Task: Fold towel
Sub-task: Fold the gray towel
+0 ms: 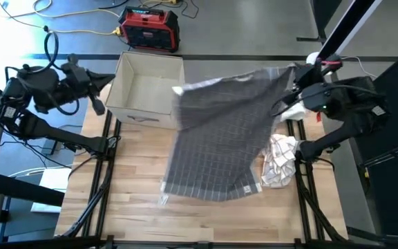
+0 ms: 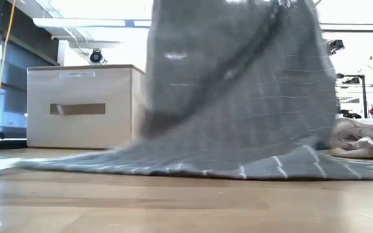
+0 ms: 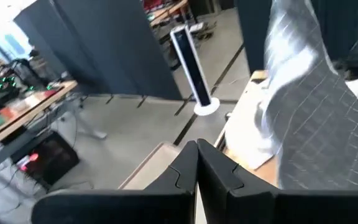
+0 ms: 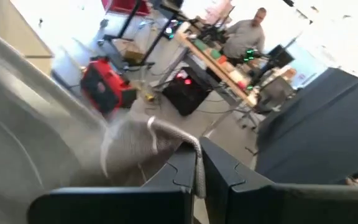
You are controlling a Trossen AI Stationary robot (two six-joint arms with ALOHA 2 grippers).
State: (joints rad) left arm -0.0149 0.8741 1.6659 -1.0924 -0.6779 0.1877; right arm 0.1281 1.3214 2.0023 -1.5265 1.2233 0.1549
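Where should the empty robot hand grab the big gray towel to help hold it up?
Probably the free top corner of the gray towel, coming from the left gripper's side. The right gripper holds the other top corner, so that one sags beside the box.

Towel [image 1: 220, 138] drapes mid-table, box [image 1: 147, 86] behind-left, crumpled cloth [image 1: 280, 160] right.

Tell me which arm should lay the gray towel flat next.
Right, probably. Its end effector is shut on the gray towel's raised corner, lower edge resting on the table. The left end effector is shut and empty, off beside the box.
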